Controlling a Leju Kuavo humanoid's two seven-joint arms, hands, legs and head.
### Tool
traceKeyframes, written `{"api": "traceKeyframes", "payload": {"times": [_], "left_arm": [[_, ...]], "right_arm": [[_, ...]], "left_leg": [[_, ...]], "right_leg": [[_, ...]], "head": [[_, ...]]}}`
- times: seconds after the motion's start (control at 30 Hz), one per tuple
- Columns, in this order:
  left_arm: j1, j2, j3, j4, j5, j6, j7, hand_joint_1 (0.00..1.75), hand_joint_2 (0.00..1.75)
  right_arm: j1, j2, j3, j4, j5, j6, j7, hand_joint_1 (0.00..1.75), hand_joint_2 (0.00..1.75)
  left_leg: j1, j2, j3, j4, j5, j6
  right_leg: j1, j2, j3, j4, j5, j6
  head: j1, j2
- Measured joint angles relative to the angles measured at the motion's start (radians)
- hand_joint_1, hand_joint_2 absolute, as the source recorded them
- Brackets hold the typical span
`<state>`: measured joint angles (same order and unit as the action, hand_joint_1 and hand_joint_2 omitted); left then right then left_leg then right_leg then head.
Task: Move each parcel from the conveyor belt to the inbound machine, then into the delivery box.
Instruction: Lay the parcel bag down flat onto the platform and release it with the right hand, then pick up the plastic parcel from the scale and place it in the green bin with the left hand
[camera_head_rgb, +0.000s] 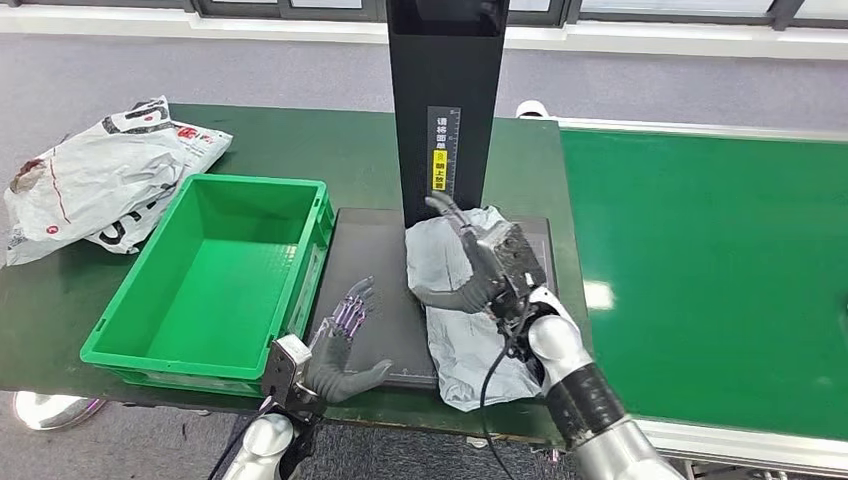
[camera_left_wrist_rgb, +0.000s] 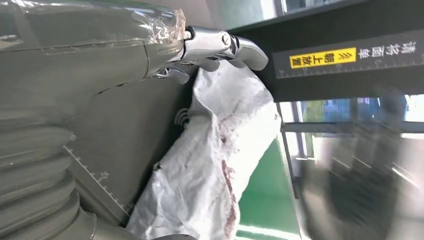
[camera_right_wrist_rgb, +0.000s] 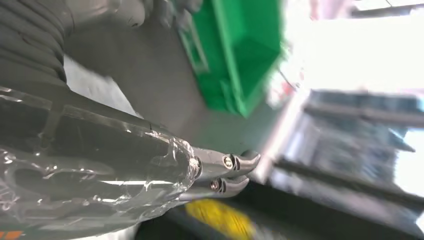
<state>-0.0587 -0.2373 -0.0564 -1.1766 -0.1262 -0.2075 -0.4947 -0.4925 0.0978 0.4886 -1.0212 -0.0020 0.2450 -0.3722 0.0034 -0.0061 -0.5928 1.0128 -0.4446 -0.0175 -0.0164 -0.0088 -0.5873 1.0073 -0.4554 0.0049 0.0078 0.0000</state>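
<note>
Head view showed the right hand (camera_head_rgb: 478, 262) moving quickly above a crumpled grey plastic parcel bag (camera_head_rgb: 455, 340), fingers spread over its upper part; the fingers had not closed on the film. The parcel lay directly beneath this hand on the flat black scanning platform of the inbound machine (camera_head_rgb: 368, 250), with its near end hanging past the platform's front edge. The machine's tall black column with a yellow label (camera_head_rgb: 445, 100) stood just beyond the fingertips.

The left hand (camera_head_rgb: 345, 345) hovered open, fingers apart, holding nothing. The parcel lay just to its right, and the empty green plastic delivery box (camera_head_rgb: 150, 330) sat close on its left. The left wrist view confirmed the parcel (camera_left_wrist_rgb: 215, 160) ahead of that hand, apart from its fingers (camera_left_wrist_rgb: 220, 45).

Judgement: the conveyor-to-machine step was complete for this parcel, and the transfer into the box was still to come. The next move called for the right hand to draw away, leaving the parcel on the platform. Two more white printed bags (camera_head_rgb: 100, 180) lay well beyond the box. The green conveyor belt (camera_head_rgb: 720, 270) lay to the right of the right hand.
</note>
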Motion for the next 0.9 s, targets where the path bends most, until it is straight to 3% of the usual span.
{"api": "traceKeyframes", "payload": {"times": [0.23,0.43,0.67,0.9], "left_arm": [[0.029,0.006,0.021,-0.048,-0.007,0.001,0.018,0.0,1.75],[0.031,0.0,0.023,-0.077,-0.054,-0.005,0.035,0.0,1.75],[-0.028,-0.014,0.003,-0.091,-0.216,0.044,0.057,0.0,1.75],[-0.164,-0.029,-0.134,-0.106,-0.422,0.08,0.117,0.0,1.75]], "right_arm": [[0.243,-0.045,-0.125,-0.5,0.104,-0.174,-0.026,0.0,1.75],[0.493,-0.014,-0.284,-0.803,0.116,-0.234,-0.079,0.0,1.75],[0.593,0.087,-0.478,-0.902,0.128,-0.156,-0.053,0.0,1.75],[0.565,0.15,-0.548,-0.897,0.151,-0.113,-0.036,0.0,1.75]], "left_leg": [[0.0,-0.001,-0.001,0.0,-0.002,0.0],[0.0,-0.001,0.0,0.0,-0.004,0.0],[0.0,0.002,0.001,0.0,-0.002,0.0],[0.0,0.002,0.001,0.0,0.0,0.0]], "right_leg": [[0.0,-0.002,0.0,-0.001,-0.003,0.0],[0.0,-0.002,0.0,-0.001,-0.004,-0.001],[0.0,0.001,0.0,-0.001,-0.002,-0.001],[0.0,0.001,0.0,0.0,0.001,-0.001]], "head": [[0.0,0.0],[0.0,0.0],[0.0,0.0],[0.0,0.0]]}}
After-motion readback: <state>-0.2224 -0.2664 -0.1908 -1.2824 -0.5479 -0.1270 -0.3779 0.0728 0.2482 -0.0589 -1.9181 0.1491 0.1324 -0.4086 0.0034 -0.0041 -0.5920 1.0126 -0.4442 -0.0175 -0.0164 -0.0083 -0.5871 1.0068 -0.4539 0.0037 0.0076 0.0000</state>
